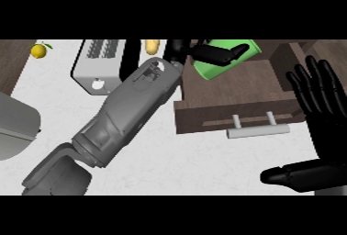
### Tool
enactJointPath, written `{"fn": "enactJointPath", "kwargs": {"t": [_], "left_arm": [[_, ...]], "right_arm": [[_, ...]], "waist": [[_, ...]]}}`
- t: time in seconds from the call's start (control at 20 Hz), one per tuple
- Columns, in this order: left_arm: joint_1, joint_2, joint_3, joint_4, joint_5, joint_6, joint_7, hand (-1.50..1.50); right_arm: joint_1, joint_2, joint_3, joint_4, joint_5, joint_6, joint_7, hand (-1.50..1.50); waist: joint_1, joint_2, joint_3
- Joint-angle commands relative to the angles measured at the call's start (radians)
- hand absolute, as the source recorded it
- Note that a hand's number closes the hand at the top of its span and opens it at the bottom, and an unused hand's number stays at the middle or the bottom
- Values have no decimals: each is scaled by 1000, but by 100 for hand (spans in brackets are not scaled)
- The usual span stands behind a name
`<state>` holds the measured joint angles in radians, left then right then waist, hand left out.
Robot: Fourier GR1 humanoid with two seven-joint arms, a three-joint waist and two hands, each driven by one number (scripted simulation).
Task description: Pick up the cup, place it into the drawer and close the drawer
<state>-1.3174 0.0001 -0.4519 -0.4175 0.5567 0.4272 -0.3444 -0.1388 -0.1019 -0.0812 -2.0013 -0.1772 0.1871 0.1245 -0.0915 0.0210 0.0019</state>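
Observation:
A green cup lies tilted over the back left part of the open brown drawer. My left hand reaches in from the lower left, its black fingers curled across the cup and hiding part of it. The drawer's front panel carries a pale bar handle facing me. At the view's right edge my right hand rests open with fingers up, beside the drawer's right end and touching nothing.
A white toaster stands on the counter left of my left forearm. A lemon lies at the far left and another yellow object just right of the toaster. A grey rounded object sits at the left edge.

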Motion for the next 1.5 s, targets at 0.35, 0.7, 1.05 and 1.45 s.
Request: {"fn": "enactJointPath", "kwargs": {"t": [0.35, 0.7, 1.05, 1.45], "left_arm": [[-12, 0, -120, 44, 56, 43, 15, -150], [2, 0, -87, -21, 162, -13, -85, -150], [28, 0, -21, -111, 223, -57, -123, -150], [175, 108, 33, -313, 222, -13, -68, -150]], "right_arm": [[-54, -7, -14, 0, -47, 5, 30, -150], [-9, 22, 1, -5, -91, 23, 8, -150], [-16, -15, -36, -50, -155, 29, 72, -150], [128, -143, -31, -137, -82, 194, 32, 150]], "waist": [[-17, 6, 0], [1, 2, -1], [66, -18, -2], [104, -32, -2]]}}
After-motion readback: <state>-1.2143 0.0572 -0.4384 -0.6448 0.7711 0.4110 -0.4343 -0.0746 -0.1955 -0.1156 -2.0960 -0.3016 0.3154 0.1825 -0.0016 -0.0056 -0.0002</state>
